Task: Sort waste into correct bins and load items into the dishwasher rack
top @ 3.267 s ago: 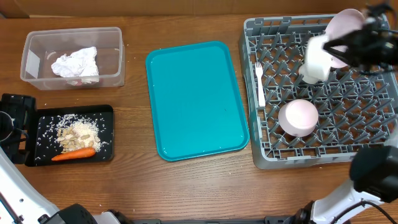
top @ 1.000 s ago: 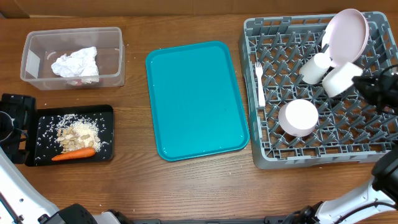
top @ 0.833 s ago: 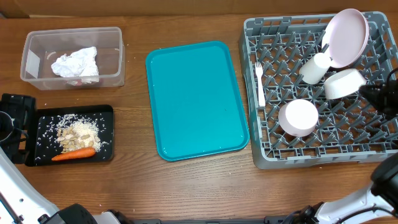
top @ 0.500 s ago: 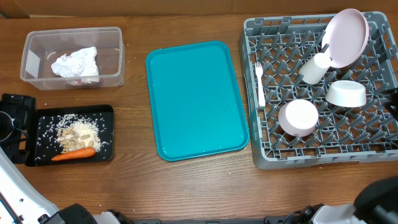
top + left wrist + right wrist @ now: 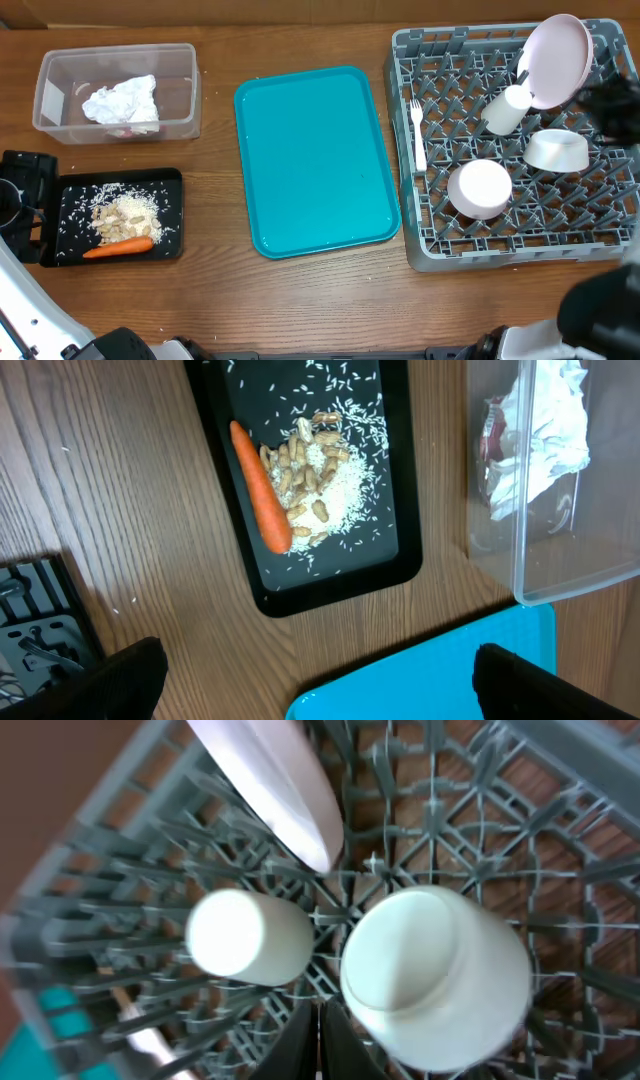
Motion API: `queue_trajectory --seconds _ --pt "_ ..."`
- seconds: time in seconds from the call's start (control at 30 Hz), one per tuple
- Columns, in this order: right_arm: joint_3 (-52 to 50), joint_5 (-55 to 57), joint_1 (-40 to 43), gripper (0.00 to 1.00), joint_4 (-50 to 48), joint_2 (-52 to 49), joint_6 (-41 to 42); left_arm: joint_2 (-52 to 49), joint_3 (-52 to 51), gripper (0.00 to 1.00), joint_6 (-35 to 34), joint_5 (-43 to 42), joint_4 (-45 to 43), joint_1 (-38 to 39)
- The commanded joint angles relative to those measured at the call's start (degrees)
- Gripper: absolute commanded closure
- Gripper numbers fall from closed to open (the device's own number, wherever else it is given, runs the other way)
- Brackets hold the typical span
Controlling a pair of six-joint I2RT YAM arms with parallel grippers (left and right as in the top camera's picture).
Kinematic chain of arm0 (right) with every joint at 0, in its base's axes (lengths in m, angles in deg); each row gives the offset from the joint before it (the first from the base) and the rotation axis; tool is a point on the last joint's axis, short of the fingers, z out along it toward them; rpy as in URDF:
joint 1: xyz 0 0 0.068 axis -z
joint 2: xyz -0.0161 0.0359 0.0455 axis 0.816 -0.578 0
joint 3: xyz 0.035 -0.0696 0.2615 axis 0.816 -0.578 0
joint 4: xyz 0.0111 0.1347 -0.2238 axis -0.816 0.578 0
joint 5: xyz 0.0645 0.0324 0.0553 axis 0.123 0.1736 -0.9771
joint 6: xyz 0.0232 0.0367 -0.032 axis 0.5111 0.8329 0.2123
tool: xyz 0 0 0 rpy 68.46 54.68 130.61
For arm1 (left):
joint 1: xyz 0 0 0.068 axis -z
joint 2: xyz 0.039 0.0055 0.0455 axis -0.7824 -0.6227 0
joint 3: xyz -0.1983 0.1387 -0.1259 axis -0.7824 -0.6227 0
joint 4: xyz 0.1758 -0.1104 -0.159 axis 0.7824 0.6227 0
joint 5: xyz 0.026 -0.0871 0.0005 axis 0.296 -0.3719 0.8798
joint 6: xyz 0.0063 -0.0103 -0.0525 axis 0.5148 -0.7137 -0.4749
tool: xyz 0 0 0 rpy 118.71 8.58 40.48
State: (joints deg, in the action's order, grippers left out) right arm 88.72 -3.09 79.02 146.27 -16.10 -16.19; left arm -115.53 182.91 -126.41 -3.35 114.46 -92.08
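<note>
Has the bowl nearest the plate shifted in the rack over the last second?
Yes. Overhead, the bowl sits farther from the plate and cup, nearer the rack's front edge, than a second ago.

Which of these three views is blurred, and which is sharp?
Right wrist view: smeared throughout, the plate, bowl and cup soft-edged. Left wrist view: sharp, rice grains and carrot crisp. Overhead: sharp except the right arm, a dark smear over the dishwasher rack.

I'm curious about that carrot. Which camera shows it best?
The left wrist view: the carrot lies large and whole in the black tray, beside nuts and rice. Overhead shows it too, but small. The right wrist view misses it, seeing only dishes in the rack.
</note>
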Motion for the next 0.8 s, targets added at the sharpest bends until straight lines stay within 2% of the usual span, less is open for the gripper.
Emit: queue_trajectory --seconds 0.0,0.13,0.5,0.53,0.77 --pt "-0.15 11.78 -3.37 0.95 0.55 -5.62 0.31 0.04 -0.26 0.0 -0.55 0.35 -0.11 0.11" --pt "-0.15 15.19 -4.04 0.95 2.38 -8.5 0.31 0.04 -0.26 0.0 -0.55 0.35 -0.11 0.11" --pt "-0.15 15.32 -3.04 0.93 6.82 -8.59 0.33 0.04 -0.26 0.0 -0.55 0.35 -0.11 0.11" --pt "-0.15 15.3 -3.04 0.96 6.78 -8.59 0.33 0.04 -0.26 0.0 -0.55 0.35 -0.11 0.11" --pt "-0.15 13.9 -3.04 0.96 3.72 -8.59 0.26 0.04 -0.26 0.0 -0.55 0.35 -0.11 0.11"
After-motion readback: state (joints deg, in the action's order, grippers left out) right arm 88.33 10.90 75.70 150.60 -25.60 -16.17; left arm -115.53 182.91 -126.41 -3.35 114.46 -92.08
